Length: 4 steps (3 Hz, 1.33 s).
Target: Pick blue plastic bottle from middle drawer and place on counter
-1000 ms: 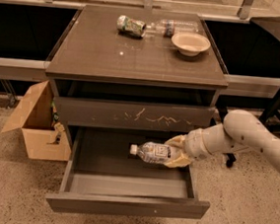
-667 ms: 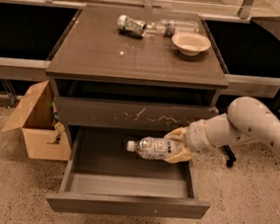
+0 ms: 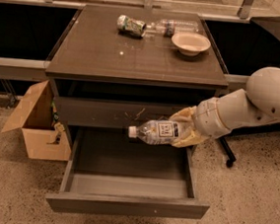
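My gripper [image 3: 182,130] is shut on the blue plastic bottle [image 3: 154,131], a small clear bottle with a white cap and a white label. It holds the bottle on its side, cap to the left, above the open middle drawer [image 3: 129,176] and in front of the scratched drawer front above it. The bottle is clear of the drawer floor. The counter [image 3: 136,49] lies above and behind the bottle. My arm comes in from the right.
On the counter's far side lie a crushed green-and-white can [image 3: 130,25], a clear bottle [image 3: 174,26] and a beige bowl [image 3: 190,42]. An open cardboard box [image 3: 36,122] stands on the floor left of the cabinet. A chair base [image 3: 227,154] is at the right.
My gripper has lifted the bottle up out of the drawer, to the level of the scratched drawer front. The arm has risen with it.
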Each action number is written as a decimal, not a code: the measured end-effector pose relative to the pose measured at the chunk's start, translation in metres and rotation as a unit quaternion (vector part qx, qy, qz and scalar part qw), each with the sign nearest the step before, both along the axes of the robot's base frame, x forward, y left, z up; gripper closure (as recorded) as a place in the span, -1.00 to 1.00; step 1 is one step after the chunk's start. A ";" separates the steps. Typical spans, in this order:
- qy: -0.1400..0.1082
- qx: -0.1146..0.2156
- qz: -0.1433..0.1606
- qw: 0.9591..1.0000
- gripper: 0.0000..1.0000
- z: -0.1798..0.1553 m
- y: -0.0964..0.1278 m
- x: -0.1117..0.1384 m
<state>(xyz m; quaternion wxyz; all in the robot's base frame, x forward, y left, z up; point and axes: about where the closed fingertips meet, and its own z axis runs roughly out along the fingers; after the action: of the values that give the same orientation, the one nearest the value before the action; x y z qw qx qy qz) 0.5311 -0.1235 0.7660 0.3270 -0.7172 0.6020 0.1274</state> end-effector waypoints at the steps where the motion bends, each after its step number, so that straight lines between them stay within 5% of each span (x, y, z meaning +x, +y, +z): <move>1: 0.000 0.000 0.000 1.000 1.00 0.000 0.000 0.000; 2: -0.033 0.008 0.013 0.999 1.00 0.035 0.008 0.011; 4: -0.133 0.030 0.042 0.990 1.00 0.135 0.025 0.053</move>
<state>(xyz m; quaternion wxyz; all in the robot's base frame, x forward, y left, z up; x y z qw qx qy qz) 0.5844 -0.0982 0.9011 0.4202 -0.7421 0.5184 0.0624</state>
